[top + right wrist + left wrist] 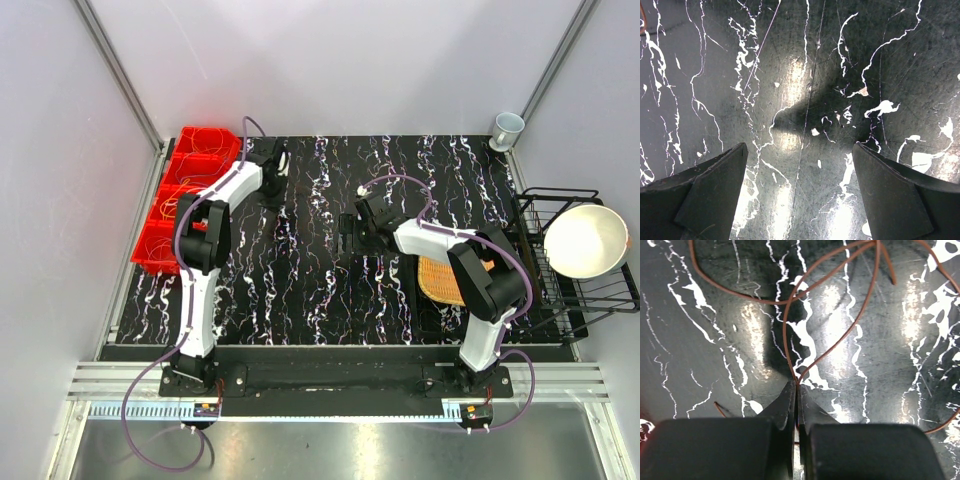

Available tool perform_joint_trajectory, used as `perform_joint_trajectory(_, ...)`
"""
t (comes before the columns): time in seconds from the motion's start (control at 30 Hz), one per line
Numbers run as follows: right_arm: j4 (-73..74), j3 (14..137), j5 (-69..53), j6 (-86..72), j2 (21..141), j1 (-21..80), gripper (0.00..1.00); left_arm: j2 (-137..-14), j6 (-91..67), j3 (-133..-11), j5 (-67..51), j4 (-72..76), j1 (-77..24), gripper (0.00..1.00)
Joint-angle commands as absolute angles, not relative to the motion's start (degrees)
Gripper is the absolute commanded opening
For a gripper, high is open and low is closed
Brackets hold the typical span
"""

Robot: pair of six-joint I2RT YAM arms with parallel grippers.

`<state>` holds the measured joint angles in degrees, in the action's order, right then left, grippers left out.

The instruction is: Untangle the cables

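My left gripper (pixel 796 386) is shut on a thin orange-brown cable (pixel 790 315), pinched at the fingertips just above the black marbled table (pixel 700 365). From the tips the cable rises in two strands that cross into loose loops on the table ahead. In the top view the left gripper (pixel 272 188) is left of the middle of the table beside the red bins (pixel 185 190), where thin yellow-orange wires (pixel 165 210) show. My right gripper (pixel 800 150) is open and empty over bare table, shown mid-table in the top view (pixel 347 232). A thin pinkish wire (pixel 761 42) lies ahead to its left.
An orange woven mat (pixel 440 282) lies under the right arm. A black wire rack (pixel 560 290) holding a white bowl (pixel 585 240) stands at the right edge. A pale cup (pixel 507 128) stands at the back right corner.
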<state>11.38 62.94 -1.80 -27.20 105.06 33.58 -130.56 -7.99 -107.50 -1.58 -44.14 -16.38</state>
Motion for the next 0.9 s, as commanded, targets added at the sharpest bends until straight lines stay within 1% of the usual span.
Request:
perform_joint_trajectory(0.0, 16.70, 61.17, -4.04, -27.42, 109.42, 33.58, 0.92, -129.82, -8.61, -109.86, -5.01, -43.77, -16.52, 0.00)
perform_joint_trajectory(0.1, 16.70, 61.17, -3.87, -27.42, 109.60, 33.58, 0.91, -126.66, -9.67, -109.95, -6.15, -43.95, -16.61, 0.00)
perform_joint_trajectory(0.3, 16.70, 61.61, -4.30, -27.51, 110.04, 33.66, 0.91, -111.83, -11.69, -107.23, -4.84, -42.28, -16.70, 0.00)
perform_joint_trajectory(0.43, 16.88, 61.96, -4.57, -27.42, 110.30, 33.66, 0.91, -106.44, -12.04, -106.09, -4.65, -42.01, -16.61, 0.00)
perform_joint_trajectory(0.53, 16.79, 61.96, -4.57, -27.51, 110.21, 33.58, 0.91, -105.56, -12.22, -104.24, -5.28, -42.01, -17.48, 0.00)
perform_joint_trajectory(0.63, 16.87, 62.05, -4.57, -27.42, 110.04, 33.57, 0.91, -107.04, -13.09, -102.83, -1.77, -42.80, -19.85, 0.00)
perform_joint_trajectory(0.77, 16.79, 61.96, -4.48, -27.51, 110.21, 33.57, 0.91, -109.86, -15.03, -100.73, -0.09, -42.02, -23.02, 0.00)
perform_joint_trajectory(0.87, 16.79, 61.79, -4.39, -27.42, 110.21, 33.58, 0.91, -111.53, -15.64, -98.62, 4.12, -41.05, -24.87, 0.00)
